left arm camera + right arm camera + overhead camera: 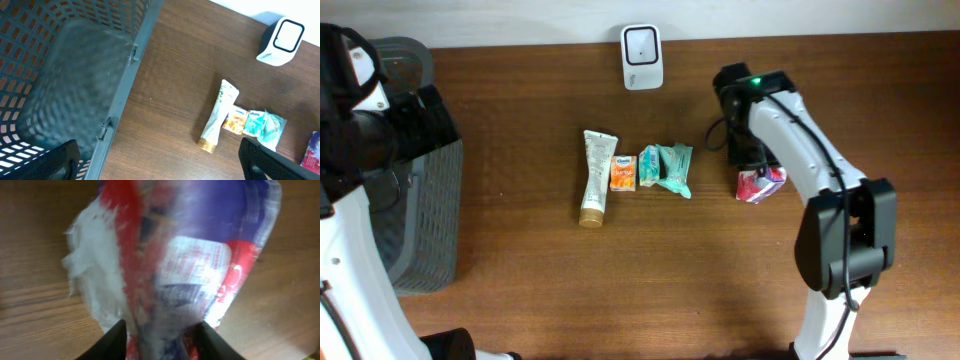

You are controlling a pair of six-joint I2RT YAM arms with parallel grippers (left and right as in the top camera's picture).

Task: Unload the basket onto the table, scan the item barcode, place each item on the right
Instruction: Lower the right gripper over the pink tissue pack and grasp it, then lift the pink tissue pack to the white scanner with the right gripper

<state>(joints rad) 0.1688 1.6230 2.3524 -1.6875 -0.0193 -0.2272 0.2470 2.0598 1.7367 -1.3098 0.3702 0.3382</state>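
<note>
R hand (164, 341) pinches packet (190, 265); L hand (159, 162) spread.

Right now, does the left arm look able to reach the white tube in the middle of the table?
Probably yes. The left gripper hangs open over the basket rim, and bare table lies between it and the white tube. Only the orange packet lies close, on the tube's far side.

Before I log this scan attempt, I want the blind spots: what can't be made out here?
Barcode on the pouch: right wrist view blurred; overhead, the right arm covers part of it.
Grip of the right gripper: blur hides whether its jaws clamp the pouch.
Print on the tube and packets: too small overhead and from the left wrist.
Floor of the basket: blurred, left wrist view.
</note>
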